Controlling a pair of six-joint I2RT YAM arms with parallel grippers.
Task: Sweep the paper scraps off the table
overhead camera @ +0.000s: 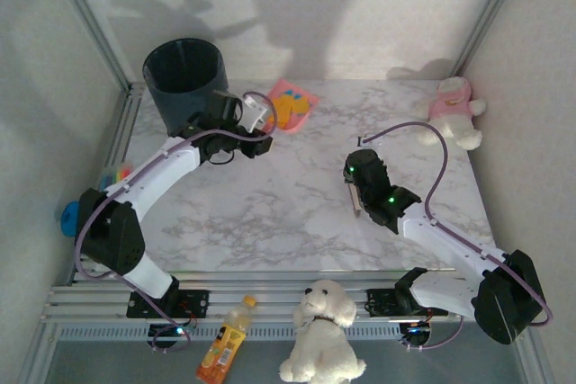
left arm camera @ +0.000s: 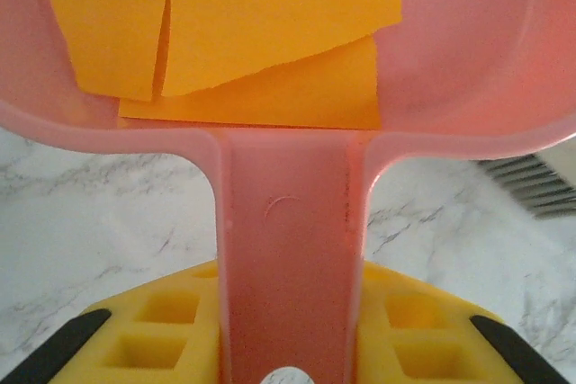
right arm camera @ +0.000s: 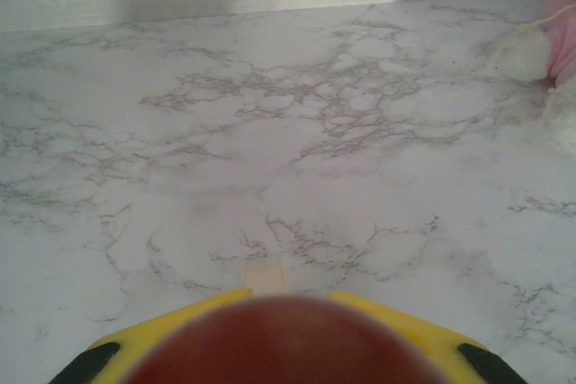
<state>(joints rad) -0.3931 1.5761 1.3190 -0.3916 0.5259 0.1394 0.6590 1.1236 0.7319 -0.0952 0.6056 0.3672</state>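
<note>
My left gripper (left arm camera: 288, 334) is shut on the handle of the pink dustpan (left arm camera: 468, 51), its yellow fingers (left arm camera: 162, 321) on either side of the handle. Orange paper scraps (left arm camera: 261, 24) lie overlapping inside the pan. From above, the dustpan (overhead camera: 303, 93) with the scraps (overhead camera: 289, 111) is at the back of the table (overhead camera: 297, 218), next to the left gripper (overhead camera: 258, 121). My right gripper (overhead camera: 358, 184) is over the table's right half, shut on a blurred red-brown handle (right arm camera: 288, 339) with a pale tip (right arm camera: 264, 273).
A dark round bin (overhead camera: 184, 78) stands at the back left. A pink-and-white plush (overhead camera: 456, 110) sits at the back right corner. A striped block (overhead camera: 115, 174) lies off the left edge. A white plush dog (overhead camera: 321, 330) and a bottle (overhead camera: 225, 343) lie in front of the rail.
</note>
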